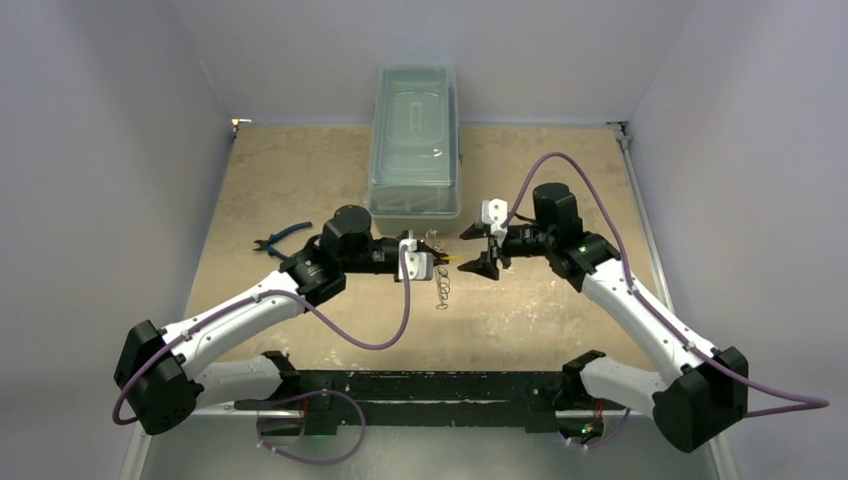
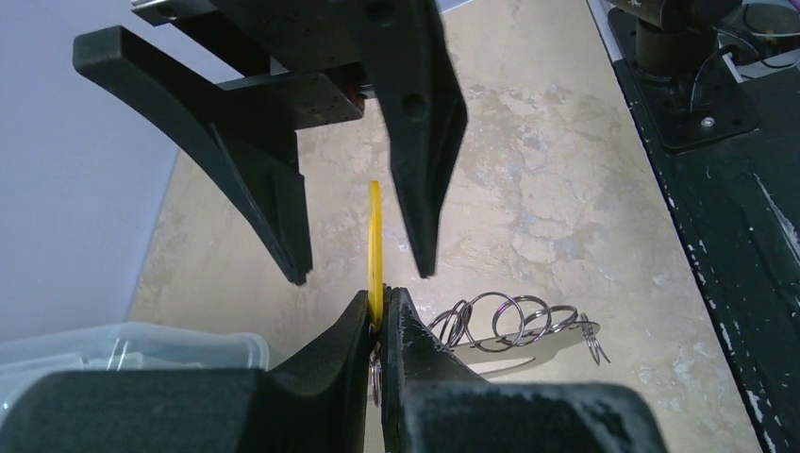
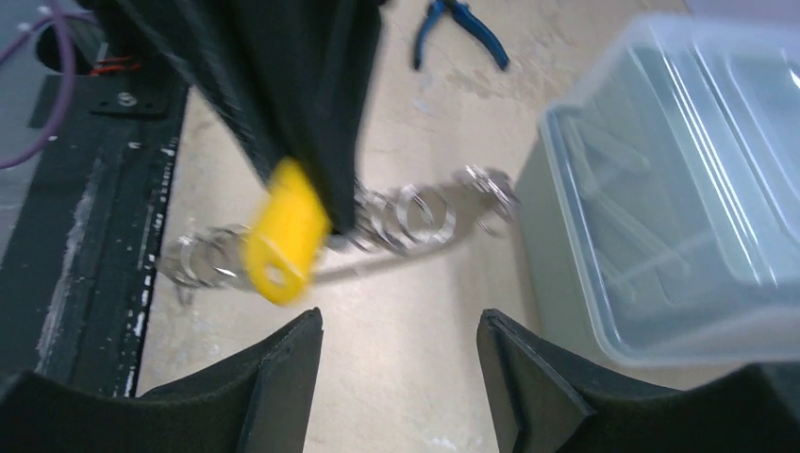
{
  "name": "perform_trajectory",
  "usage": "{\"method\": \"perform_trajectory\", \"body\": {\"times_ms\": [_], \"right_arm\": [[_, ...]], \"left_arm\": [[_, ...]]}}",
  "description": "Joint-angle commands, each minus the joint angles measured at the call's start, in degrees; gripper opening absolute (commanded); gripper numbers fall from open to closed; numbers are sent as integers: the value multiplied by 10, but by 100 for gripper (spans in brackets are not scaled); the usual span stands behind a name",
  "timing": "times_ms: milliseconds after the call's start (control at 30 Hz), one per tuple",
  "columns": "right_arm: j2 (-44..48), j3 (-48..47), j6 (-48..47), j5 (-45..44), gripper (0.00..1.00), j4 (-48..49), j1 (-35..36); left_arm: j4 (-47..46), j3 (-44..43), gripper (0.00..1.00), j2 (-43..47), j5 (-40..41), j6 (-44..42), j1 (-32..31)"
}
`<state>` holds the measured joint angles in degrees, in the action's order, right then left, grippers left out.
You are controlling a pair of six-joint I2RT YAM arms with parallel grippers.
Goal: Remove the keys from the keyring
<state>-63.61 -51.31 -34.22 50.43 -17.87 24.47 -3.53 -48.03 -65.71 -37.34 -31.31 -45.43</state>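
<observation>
Left end effector [image 2: 382, 313] is pressed together on the small key with the flat yellow-orange head [image 2: 375, 236], holding it midway between the arms over the mottled beige worktop [image 2: 566, 142]. The right end effector [image 3: 398, 326] stands spread just short of it, touching nothing as far as I can tell. That head points edge-on at the right fingers, long axis along the line between the arms, with the thin silvery oval metal keyring [image 2: 519, 342] running crosswise. My worry is that an off-centre bite on that thin edge twists it from the pinch and drops the bunch.
</observation>
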Motion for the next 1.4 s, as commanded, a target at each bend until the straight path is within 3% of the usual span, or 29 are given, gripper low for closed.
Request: {"method": "perform_trajectory", "body": {"times_ms": [0,333,833,1133,1367], "right_arm": [[46,6,-10,-17,64,61,58],[43,28,-13,-26,53,118,71],[83,-5,-79,-10,39,-7,72],[76,-9,-75,-6,32,-5,73],[70,-21,-61,-43,1,-1,76]], "left_arm": [[-28,-23,0,12,-40,-51,-1],[-41,-35,0,7,-57,-52,-5],[34,-27,0,-15,-48,-93,-5],[49,-30,0,-29,-57,-95,-8],[100,-52,0,-38,-46,-77,-9]]}}
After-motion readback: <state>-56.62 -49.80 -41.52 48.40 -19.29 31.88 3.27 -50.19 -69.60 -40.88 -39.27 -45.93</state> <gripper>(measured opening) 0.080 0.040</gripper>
